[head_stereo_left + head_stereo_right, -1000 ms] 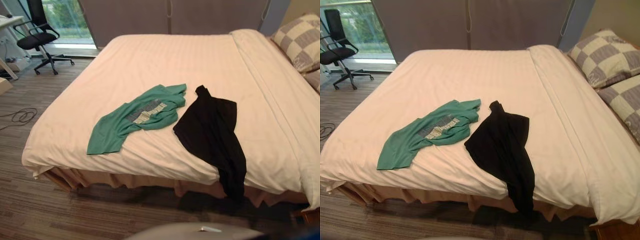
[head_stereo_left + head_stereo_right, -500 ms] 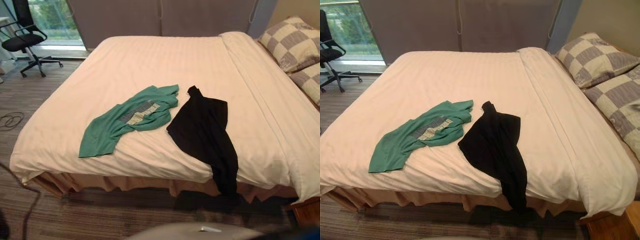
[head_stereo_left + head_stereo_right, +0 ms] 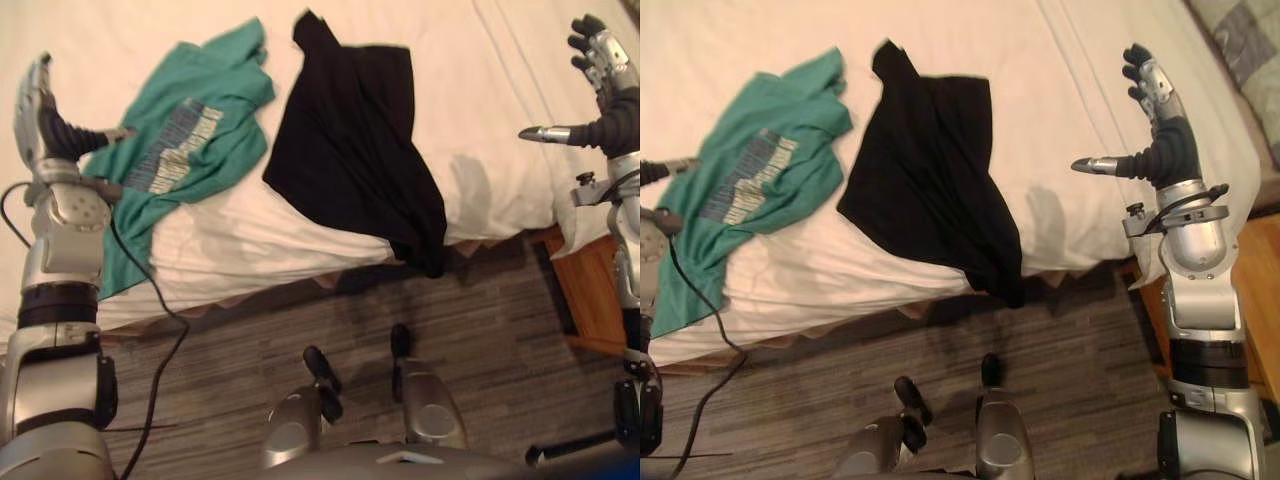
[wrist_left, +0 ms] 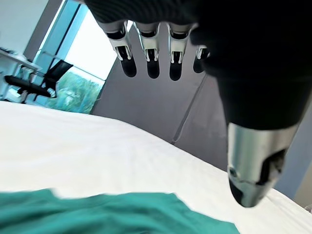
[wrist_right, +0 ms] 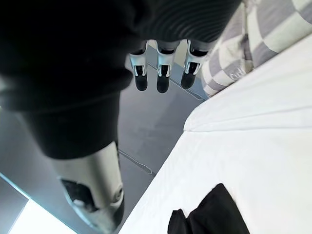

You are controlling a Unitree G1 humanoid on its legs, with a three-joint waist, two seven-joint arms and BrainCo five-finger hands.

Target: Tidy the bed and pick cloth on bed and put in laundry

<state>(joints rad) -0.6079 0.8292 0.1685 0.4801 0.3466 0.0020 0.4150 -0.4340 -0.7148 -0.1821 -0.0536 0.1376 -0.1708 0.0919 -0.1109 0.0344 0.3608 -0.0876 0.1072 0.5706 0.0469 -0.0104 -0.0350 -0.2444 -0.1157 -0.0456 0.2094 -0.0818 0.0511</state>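
Left hand [image 3: 55,130] and right hand [image 3: 1162,140] splayed, empty — left arm [image 3: 62,250] hides part of the green shirt [image 3: 190,130].

Matt cloth green shirt [image 3: 190,130] and black garment [image 3: 350,150], smooth bed sheet [image 3: 480,120], streaky wood-grain floor [image 3: 480,330]

Robot arms and hands, appearance.
Rounded silver-grey shells on left arm [image 3: 60,260] and right arm [image 3: 1200,290], with black bands at the joints; left hand [image 3: 45,120] and right hand [image 3: 1162,150] have dark ribbed covers and silver fingers [image 4: 148,48] with dark tips.
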